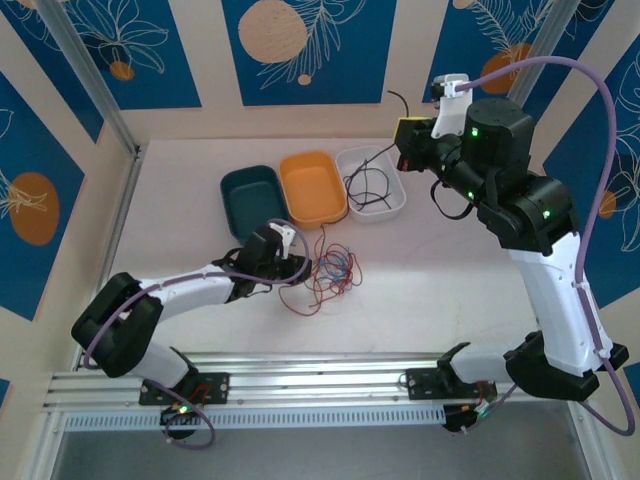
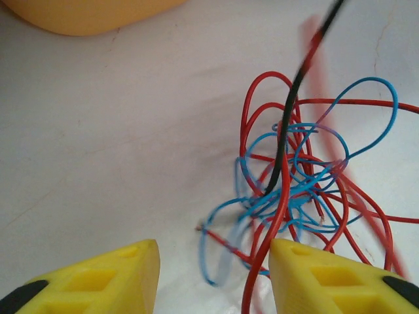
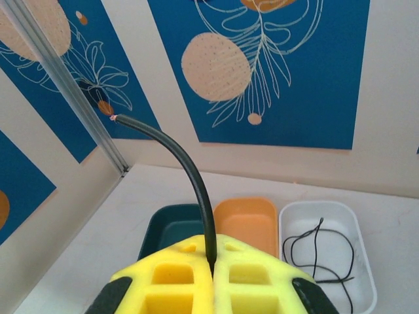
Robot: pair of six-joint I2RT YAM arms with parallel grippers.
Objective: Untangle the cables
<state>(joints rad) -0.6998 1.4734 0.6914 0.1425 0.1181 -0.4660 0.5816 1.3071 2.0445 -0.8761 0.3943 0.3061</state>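
Left wrist view showed left fingers half open, empty, below the tangled cables mid-right on the table; right fingers clamped 1 black cable, likely calling next for release over the white tray.

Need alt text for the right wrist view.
The yellow right gripper is shut on a black wire that arcs up and left. Behind sit a dark green tray, an orange tray and a white tray holding loose black wires.
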